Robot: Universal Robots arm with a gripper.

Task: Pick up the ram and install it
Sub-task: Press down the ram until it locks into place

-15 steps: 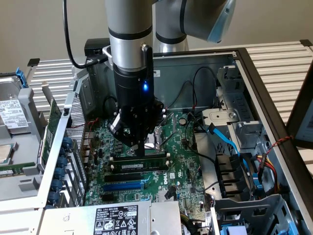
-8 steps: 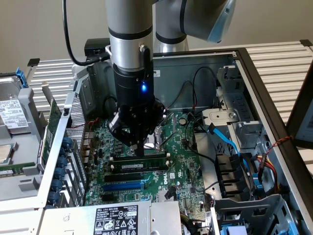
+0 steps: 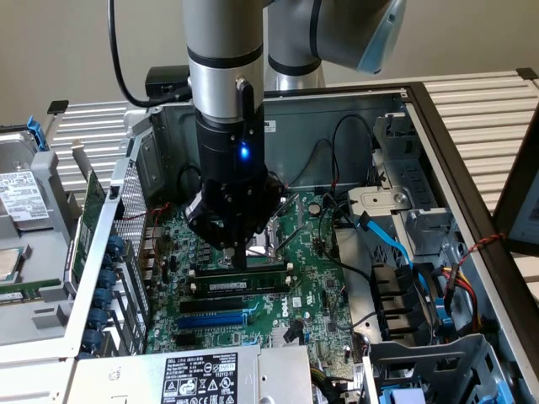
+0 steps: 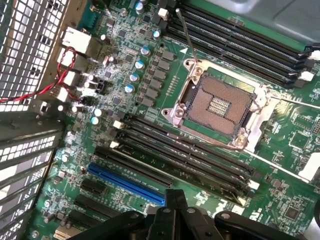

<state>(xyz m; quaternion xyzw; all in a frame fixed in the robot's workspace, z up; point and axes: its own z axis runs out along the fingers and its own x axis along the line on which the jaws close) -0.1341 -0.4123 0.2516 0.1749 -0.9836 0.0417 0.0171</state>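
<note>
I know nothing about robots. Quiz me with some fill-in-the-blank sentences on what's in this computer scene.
1. The gripper over the motherboard has its fingers ___.
2. The one long coloured expansion slot is ___.
3. The motherboard itself is ___ in colour.
4. The thin wire by the metal grille is ___.

Missing words: shut; blue; green; red.

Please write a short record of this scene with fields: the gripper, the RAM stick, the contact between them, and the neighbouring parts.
gripper: shut, pointing down inside the open grey metal computer case
ram: long thin green circuit-board stick with white label, standing among the black slots, under the fingertips
contact: looks touching, not certain
neighbours: long blue expansion slot on one side, square silver processor socket on the other
</note>
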